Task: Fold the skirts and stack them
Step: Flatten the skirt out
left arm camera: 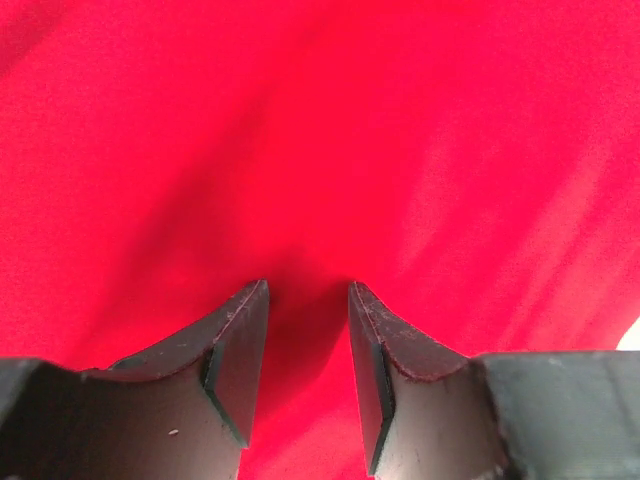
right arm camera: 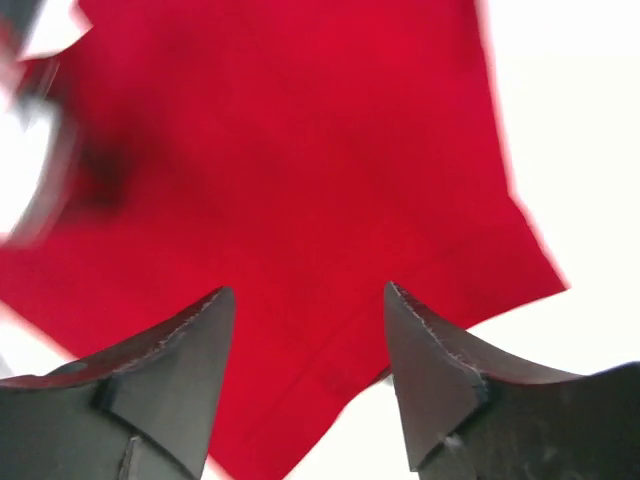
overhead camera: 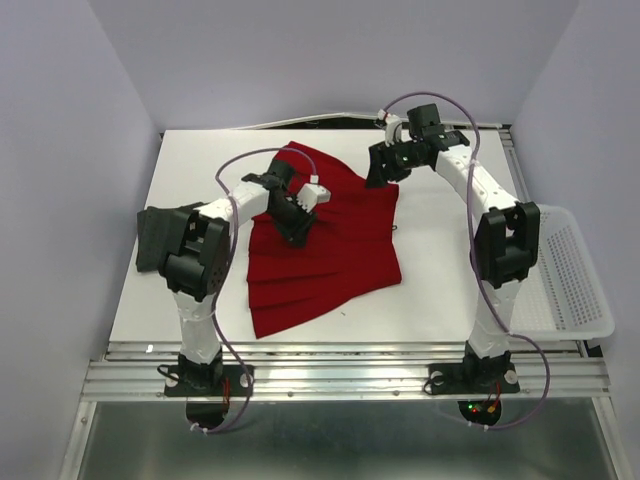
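A bright red pleated skirt (overhead camera: 330, 262) lies spread flat in the middle of the white table (overhead camera: 190, 170). My left gripper (overhead camera: 299, 234) points down over the skirt's left half. In the left wrist view the red cloth (left arm camera: 400, 150) fills the frame, and the left gripper (left arm camera: 308, 286) stands open just above it, with cloth showing through the gap between the jaws. My right gripper (overhead camera: 379, 180) hovers at the skirt's far right corner. In the right wrist view it (right arm camera: 308, 290) is open wide above that hemmed corner of the skirt (right arm camera: 300, 150), holding nothing.
A white mesh basket (overhead camera: 572, 270) sits at the table's right edge, beside the right arm. Purple-grey walls close in the back and both sides. Bare white table (right arm camera: 580, 150) shows past the skirt's corner.
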You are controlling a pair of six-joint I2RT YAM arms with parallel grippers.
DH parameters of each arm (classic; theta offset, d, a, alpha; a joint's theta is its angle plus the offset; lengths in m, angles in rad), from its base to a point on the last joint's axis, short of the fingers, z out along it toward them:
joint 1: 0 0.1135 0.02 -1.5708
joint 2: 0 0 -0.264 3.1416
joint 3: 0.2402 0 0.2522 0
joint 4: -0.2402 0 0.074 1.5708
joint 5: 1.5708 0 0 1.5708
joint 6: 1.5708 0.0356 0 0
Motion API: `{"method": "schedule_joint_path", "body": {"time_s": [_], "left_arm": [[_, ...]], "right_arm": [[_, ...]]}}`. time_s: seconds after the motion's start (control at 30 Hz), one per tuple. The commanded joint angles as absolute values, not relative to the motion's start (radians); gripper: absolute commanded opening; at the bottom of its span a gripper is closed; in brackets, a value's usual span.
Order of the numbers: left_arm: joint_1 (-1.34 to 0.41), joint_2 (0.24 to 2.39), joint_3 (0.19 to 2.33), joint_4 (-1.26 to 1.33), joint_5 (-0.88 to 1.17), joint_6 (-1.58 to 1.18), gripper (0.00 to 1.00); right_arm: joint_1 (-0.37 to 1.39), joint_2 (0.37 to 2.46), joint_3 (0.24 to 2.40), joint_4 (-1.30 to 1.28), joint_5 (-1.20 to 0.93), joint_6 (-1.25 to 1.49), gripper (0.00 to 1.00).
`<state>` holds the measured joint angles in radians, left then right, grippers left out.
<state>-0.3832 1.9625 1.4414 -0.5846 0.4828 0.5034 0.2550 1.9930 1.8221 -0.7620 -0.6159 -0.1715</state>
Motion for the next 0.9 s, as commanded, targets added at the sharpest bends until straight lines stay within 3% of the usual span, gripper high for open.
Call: {"method": "schedule_joint_path", "body": {"time_s": [0.0,0.07,0.17,0.43,0.5,0.53,0.6,0.63,0.87], "left_arm": [[-0.464,1.797,1.359,-0.526,0.56,0.552,0.48],[-0.508,1.734,1.31,-0.488,0.554,0.567,0.52],[-0.609,1.669,1.249,-0.424,0.488,0.578,0.57],[-0.86,1.689,1.224,-0.328,0.272,0.586,0.61],[-0.925,1.707,1.229,-0.304,0.21,0.591,0.61],[-0.946,1.716,1.23,-0.296,0.189,0.601,0.61],[-1.004,1.744,1.23,-0.259,0.117,0.607,0.61],[-1.02,1.755,1.235,-0.24,0.073,0.62,0.61],[-1.083,1.86,1.317,-0.204,0.012,0.617,0.62]], "right_arm": [[0.255,2.129,1.952,-0.663,-0.388,-0.185,0.69],[0.229,2.152,1.96,-0.641,-0.342,-0.19,0.76],[0.192,2.186,1.953,-0.6,-0.33,-0.204,0.78],[0.12,2.296,1.93,-0.64,-0.535,-0.236,0.7],[0.111,2.307,1.907,-0.638,-0.575,-0.236,0.65],[0.11,2.312,1.905,-0.635,-0.584,-0.232,0.57],[0.11,2.335,1.916,-0.637,-0.597,-0.224,0.51],[0.11,2.342,1.92,-0.635,-0.603,-0.215,0.42],[0.091,2.388,1.945,-0.624,-0.66,-0.176,0.3]]}}
